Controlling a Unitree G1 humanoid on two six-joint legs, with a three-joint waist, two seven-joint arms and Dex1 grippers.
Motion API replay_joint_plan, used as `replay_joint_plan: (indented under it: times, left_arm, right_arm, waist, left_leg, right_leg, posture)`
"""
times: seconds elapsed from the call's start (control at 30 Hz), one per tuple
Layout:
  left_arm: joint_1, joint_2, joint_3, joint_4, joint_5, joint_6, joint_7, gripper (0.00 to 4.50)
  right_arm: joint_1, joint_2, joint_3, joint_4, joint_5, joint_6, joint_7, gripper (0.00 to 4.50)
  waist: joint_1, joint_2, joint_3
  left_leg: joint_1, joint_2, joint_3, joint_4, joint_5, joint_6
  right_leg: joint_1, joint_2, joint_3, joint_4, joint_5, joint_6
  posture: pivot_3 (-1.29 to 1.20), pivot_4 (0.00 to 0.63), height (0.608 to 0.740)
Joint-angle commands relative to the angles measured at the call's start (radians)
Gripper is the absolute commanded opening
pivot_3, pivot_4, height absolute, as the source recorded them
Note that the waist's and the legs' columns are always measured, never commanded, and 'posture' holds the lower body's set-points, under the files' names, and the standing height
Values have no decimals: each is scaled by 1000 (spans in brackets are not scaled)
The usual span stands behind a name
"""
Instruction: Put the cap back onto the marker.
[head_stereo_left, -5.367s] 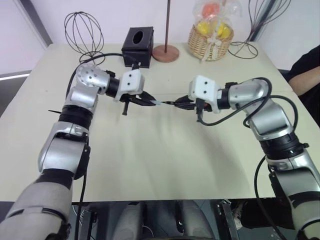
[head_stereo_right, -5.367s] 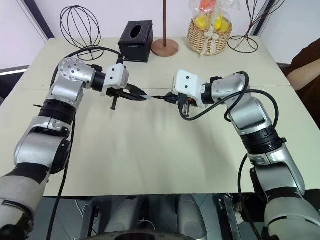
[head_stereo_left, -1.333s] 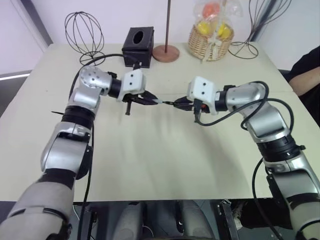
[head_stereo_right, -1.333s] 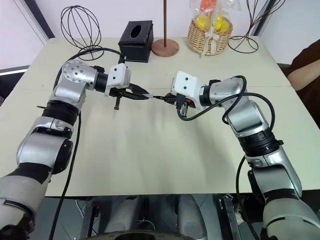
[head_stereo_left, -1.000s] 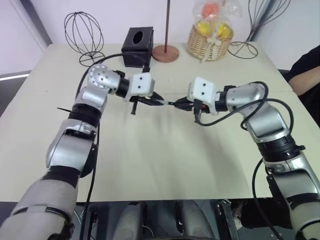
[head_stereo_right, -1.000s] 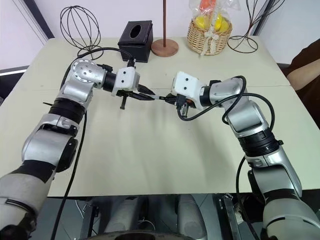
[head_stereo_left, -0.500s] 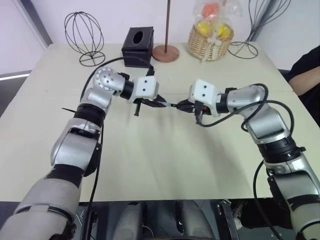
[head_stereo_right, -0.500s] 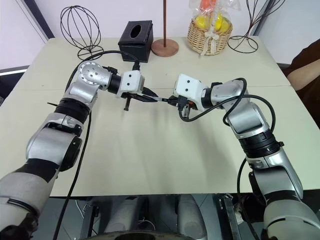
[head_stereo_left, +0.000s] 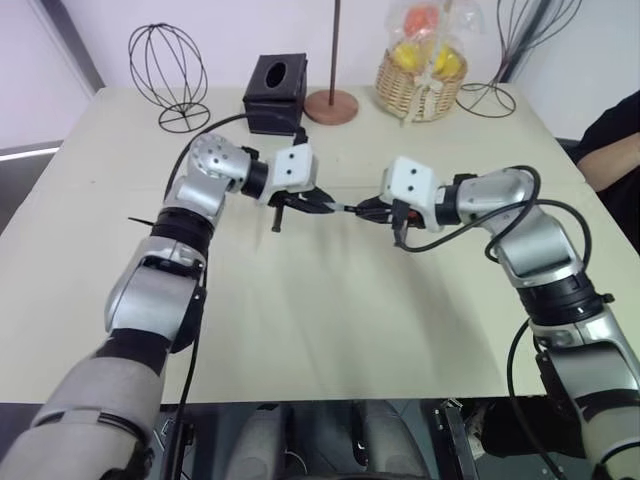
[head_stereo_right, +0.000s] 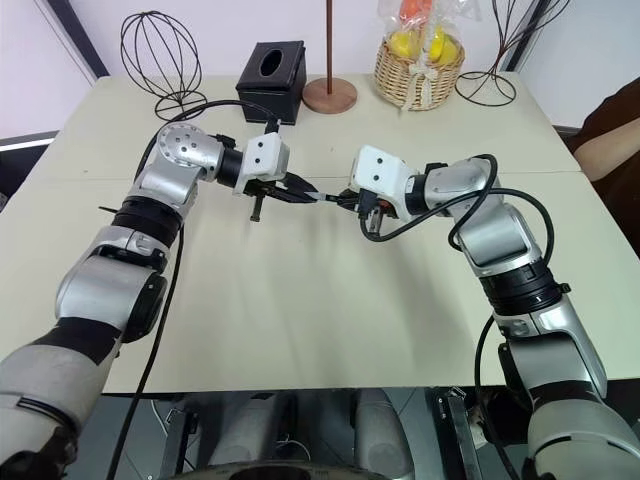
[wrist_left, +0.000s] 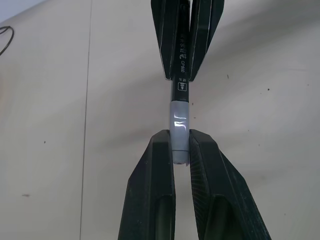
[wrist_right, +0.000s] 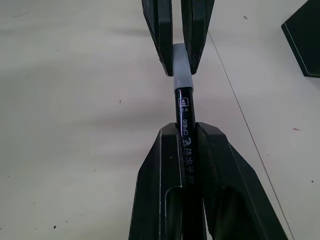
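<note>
Gap gone already 1 second ago: cap (wrist_left: 179, 131) still seated over the marker (wrist_right: 184, 125) tip, both held in the air above the bench (head_stereo_left: 320, 330). Left gripper (wrist_left: 180, 150) clamped on cap, right gripper (wrist_right: 186, 137) clamped on marker. Capping looks nearly done; perhaps 1 firm push left.

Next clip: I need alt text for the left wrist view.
The small pale grey tube-shaped cap, pinched between the left gripper's black fingers, sits on the end of the thin black marker. The right gripper clamps the marker opposite, above the beige table.
</note>
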Motion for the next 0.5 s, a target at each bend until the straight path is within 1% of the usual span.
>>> replay_joint_plan:
  times: [0.03, 0.33, 0.4, 0.43, 0.5]
  left_arm:
    - [-15, -43, 1, -54, -30, -28, 2, 60]
    - [-11, -22, 0, -41, -18, -38, 5, 60]
    - [-11, -16, -1, -36, -13, -42, 8, 973]
    - [-12, -13, -2, -34, -11, -44, 12, 1309]
    - [-12, -4, -9, -28, 7, -61, 30, 2350]
  right_arm:
    - [-21, 28, -16, -41, 19, -25, -14, 0]
    - [-14, 25, -18, -49, 18, -23, -15, 0]
    - [-14, 24, -18, -49, 17, -24, -14, 0]
    - [-14, 24, -17, -49, 16, -24, -14, 0]
    - [-13, 25, -18, -50, 15, -24, -12, 0]
  waist:
    - [0, 0, 0]
    - [0, 0, 0]
    - [0, 0, 0]
    - [2, 0, 0]
    - [3, 0, 0]
  left_leg:
    - [0, 0, 0, 0, 0, 0]
    - [0, 0, 0, 0, 0, 0]
    - [0, 0, 0, 0, 0, 0]
    - [0, 0, 0, 0, 0, 0]
    - [0, 0, 0, 0, 0, 0]
  right_leg:
    - [0, 0, 0, 0, 0, 0]
    - [0, 0, 0, 0, 0, 0]
    - [0, 0, 0, 0, 0, 0]
    - [0, 0, 0, 0, 0, 0]
    - [0, 0, 0, 0, 0, 0]
  posture:
    - [0, 150, 740]
    - [0, 150, 740]
    - [0, 150, 740]
    - [0, 150, 740]
    - [0, 150, 740]
